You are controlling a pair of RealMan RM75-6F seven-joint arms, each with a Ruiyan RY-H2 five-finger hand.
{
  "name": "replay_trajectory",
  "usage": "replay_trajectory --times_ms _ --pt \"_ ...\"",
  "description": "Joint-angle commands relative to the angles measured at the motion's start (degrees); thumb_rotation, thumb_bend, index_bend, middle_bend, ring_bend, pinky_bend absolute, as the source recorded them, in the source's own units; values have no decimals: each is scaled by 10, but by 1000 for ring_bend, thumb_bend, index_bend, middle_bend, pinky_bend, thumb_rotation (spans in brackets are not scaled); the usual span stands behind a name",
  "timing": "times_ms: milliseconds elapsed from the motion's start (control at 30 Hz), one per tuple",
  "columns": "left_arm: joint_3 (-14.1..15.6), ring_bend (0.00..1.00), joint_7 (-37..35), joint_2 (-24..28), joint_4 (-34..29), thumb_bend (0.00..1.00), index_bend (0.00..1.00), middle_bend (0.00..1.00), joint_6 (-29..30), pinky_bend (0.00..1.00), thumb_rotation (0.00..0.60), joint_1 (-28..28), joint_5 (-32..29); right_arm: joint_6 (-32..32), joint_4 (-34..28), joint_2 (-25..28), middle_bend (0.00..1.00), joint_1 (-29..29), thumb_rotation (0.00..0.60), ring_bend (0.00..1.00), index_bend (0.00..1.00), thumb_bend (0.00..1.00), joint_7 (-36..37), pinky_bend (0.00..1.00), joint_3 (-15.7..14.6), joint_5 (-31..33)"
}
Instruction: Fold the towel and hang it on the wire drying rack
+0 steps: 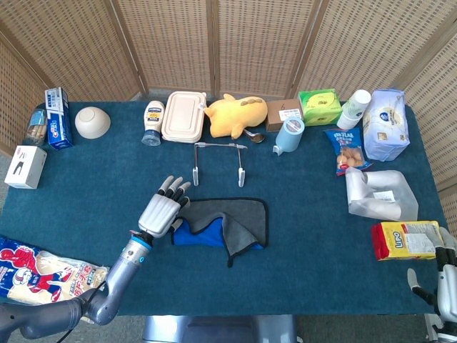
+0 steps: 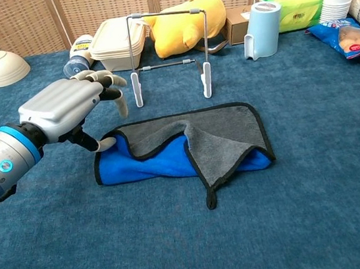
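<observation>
The towel (image 1: 223,223) (image 2: 191,143) lies roughly folded mid-table, blue side under, grey black-edged flap on top, one corner trailing toward the front. The wire drying rack (image 1: 217,160) (image 2: 166,51) stands empty just behind it. My left hand (image 1: 161,211) (image 2: 70,110) hovers at the towel's left end with its fingers spread above the cloth. Only its thumb tip touches the blue edge, and it holds nothing. My right hand (image 1: 444,284) shows only partly at the bottom right corner of the head view, far from the towel.
Along the back stand a bowl (image 1: 92,121), a bottle (image 1: 152,122), a lidded box (image 1: 183,116), a yellow plush (image 1: 235,116) and a blue cup (image 1: 288,135). Snack packs and a white bag (image 1: 380,193) crowd the right side. A snack bag (image 1: 39,275) lies front left.
</observation>
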Motion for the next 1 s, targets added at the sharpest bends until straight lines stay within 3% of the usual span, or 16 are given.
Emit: replay_trajectory --times_ms 33,367,1000 --pt "-2 0 7 -1 -2 343 281 76 2 0 600 0 -4 0 1 0 46 -1 600 0 122 352 2 0 0 0" --pt "-3 0 48 -2 -22 398 224 59 -13 0 600 -2 -28 1 4 1 47 -3 600 0 122 351 6 0 0 1" --pt "7 0 12 46 -91 402 234 54 -37 0 600 -5 -30 1 4 2 47 -4 600 0 122 351 7 0 1 2"
